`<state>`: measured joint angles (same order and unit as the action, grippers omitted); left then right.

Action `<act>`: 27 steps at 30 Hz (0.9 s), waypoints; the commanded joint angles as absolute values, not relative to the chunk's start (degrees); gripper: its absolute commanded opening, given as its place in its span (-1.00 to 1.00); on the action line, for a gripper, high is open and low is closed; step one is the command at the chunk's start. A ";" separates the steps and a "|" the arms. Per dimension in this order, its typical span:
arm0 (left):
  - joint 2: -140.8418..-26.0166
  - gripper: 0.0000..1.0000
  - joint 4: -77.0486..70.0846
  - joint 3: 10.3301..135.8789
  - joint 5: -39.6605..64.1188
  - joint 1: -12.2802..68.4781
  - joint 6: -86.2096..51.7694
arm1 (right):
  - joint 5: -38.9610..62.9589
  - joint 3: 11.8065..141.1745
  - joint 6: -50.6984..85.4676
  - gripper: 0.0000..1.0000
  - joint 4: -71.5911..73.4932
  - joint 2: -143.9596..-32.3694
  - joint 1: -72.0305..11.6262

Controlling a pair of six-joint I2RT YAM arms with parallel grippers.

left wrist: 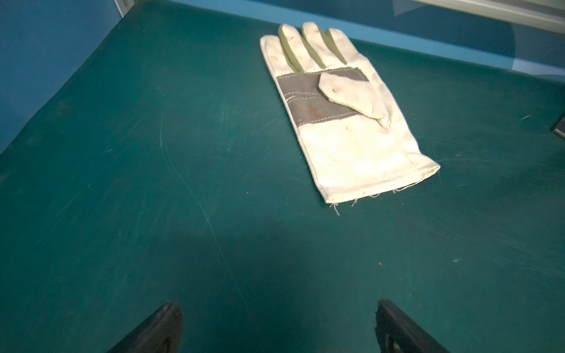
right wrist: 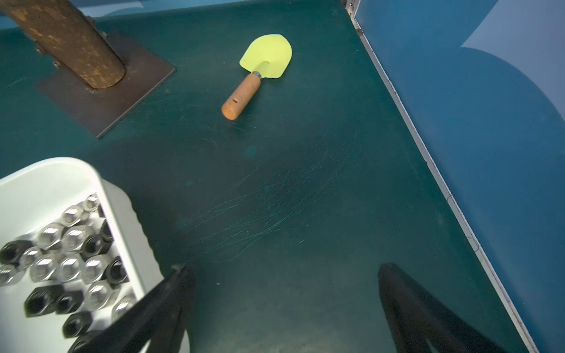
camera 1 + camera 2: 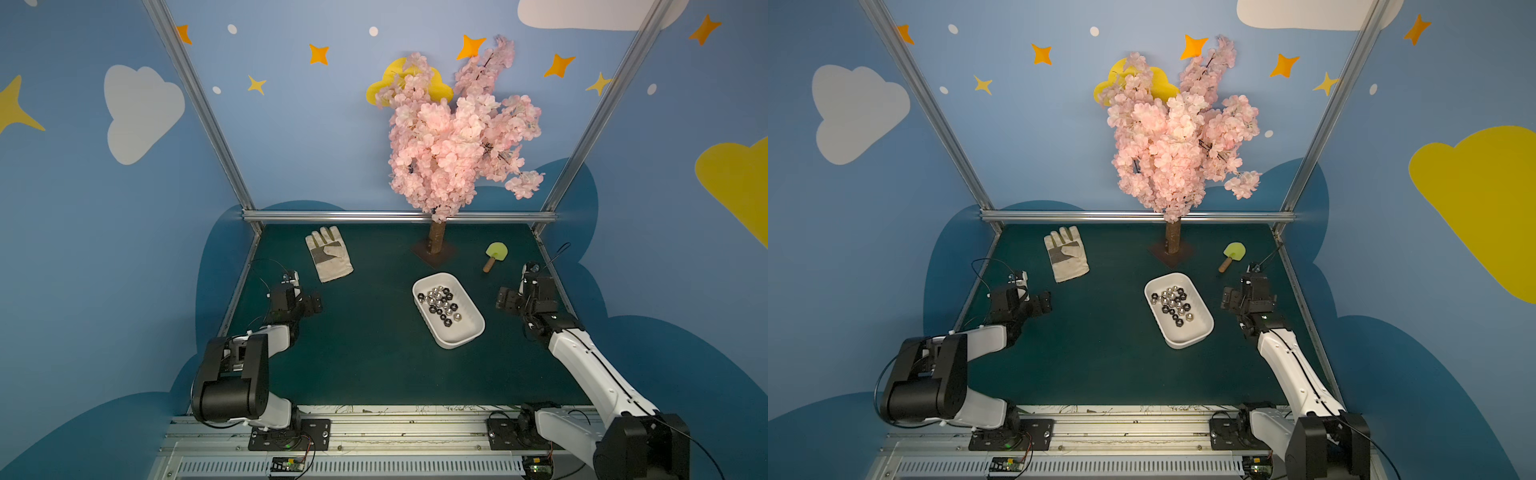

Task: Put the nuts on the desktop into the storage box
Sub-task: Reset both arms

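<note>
The dark green desktop (image 3: pixel 365 365) fills the floor of the booth, framed by silver rails, and from where I stand the biggest thing on it is the pink blossom tree (image 3: pixel 457 137), planted on a brown plate at the back. In front of the tree and a little toward the robot's right lies the white storage box (image 3: pixel 465 330), set at a slant on the surface. A beige work glove (image 3: pixel 329 259) lies flat, palm up, at the back on the robot's left, well apart from the box. The left gripper (image 3: pixel 312 303) hangs over bare desktop near the glove's cuff without touching it; in the left wrist view its dark fingers (image 1: pixel 165 324) stand spread wide with only green surface between them, so it holds nothing. The right gripper (image 3: pixel 503 300) sits just beside the box, on the robot's right of it, and both top views show a strip of green between the two. Its jaws are also spread to their full width and grip nothing; in the right wrist view one fingertip (image 2: pixel 180 278) crosses in front of the box's rim (image 2: pixel 122 214), though I cannot tell whether it touches. A small trowel (image 3: pixel 494 255) with a yellow-green blade and a wooden handle lies behind that gripper. The nuts (image 3: pixel 439 301), silver and dark ones mixed, are clustered inside the box, toward its far end.
</note>
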<state>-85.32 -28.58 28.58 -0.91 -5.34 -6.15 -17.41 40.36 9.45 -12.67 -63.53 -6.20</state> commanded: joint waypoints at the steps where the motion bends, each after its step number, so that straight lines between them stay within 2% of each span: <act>1: -85.11 1.00 -37.01 26.79 3.79 -4.71 -2.84 | -17.41 38.85 10.26 0.97 -4.58 -64.65 -5.19; 4: -90.41 1.00 -57.40 19.05 2.84 -2.06 -0.03 | -17.23 36.04 10.75 0.97 -3.28 -65.55 -5.12; 5: -90.04 1.00 -59.06 18.25 2.38 -1.99 -0.22 | -17.07 35.97 10.11 0.97 -4.09 -65.37 -5.10; 7: -86.97 1.00 -50.11 20.28 0.89 -1.94 -0.72 | -16.55 34.32 7.71 0.97 -2.53 -65.00 -5.19; 15: -88.20 1.00 -46.68 22.98 2.77 -2.06 0.00 | -17.82 22.83 8.84 0.97 17.75 -66.39 -4.99; 23: -88.24 1.00 -46.66 22.96 2.64 -1.96 0.00 | -11.50 25.19 3.05 0.97 25.32 -72.88 -4.94; 27: -88.20 1.00 -46.66 22.98 2.69 -1.98 0.00 | -10.00 28.73 0.55 0.97 22.96 -76.24 -5.01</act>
